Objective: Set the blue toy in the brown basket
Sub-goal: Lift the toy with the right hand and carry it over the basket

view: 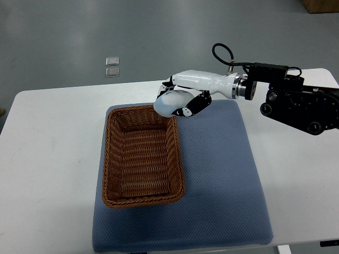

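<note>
My right hand, white with black finger pads, reaches in from the right edge and is shut on a pale blue rounded toy. The toy hangs just over the far right corner of the brown wicker basket. Much of the toy's plain rounded surface shows between the fingers. The basket is rectangular, lies on the left half of a blue mat, and nothing shows inside it. No left arm shows.
The mat lies on a white table. The black forearm and its cable stretch above the table's far right part. Two small clear squares lie on the grey floor beyond the table.
</note>
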Robot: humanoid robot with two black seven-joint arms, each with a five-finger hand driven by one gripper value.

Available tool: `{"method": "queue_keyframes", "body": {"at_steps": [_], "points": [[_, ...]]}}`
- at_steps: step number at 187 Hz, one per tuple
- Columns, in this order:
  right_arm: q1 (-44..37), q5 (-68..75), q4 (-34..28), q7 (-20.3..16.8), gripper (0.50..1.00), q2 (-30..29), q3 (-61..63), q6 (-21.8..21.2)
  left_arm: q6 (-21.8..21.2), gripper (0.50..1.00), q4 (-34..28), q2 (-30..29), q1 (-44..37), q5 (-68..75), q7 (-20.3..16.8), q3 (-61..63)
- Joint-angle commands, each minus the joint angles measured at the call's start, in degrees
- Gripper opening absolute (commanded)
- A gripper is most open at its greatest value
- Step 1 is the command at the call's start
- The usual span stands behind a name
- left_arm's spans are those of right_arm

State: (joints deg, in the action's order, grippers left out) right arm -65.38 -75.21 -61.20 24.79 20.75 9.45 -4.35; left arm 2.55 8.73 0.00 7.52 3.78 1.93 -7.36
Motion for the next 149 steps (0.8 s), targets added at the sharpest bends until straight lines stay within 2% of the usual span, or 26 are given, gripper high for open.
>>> {"method": "queue_keyframes", "body": {"at_steps": [1, 42, 108, 149], "points": [[-1.07, 1.73, 1.09, 0.17, 0.764, -3.17, -2.15, -0.05, 0.0, 1.0, 0.06, 0.0, 0.04, 0.0, 0.0, -0.02], [-0.98, 2.09, 5.39, 0.26, 0.856, -8.53, -4.0, -0.05, 0.0, 1.0, 0.06, 0.0, 0.04, 0.0, 0.0, -0.02], [-0.28, 2.88, 6.71, 0.26, 0.876, -7.39, -2.33, 0.66, 0.0, 1.0, 0.06, 0.0, 0.04, 0.0, 0.0, -0.02], [6.14, 12.37, 10.93, -1.24, 0.876, -4.76, 8.48, 4.0, 0.0, 1.0, -0.03, 0.0, 0.04, 0.0, 0.0, 0.07]]}}
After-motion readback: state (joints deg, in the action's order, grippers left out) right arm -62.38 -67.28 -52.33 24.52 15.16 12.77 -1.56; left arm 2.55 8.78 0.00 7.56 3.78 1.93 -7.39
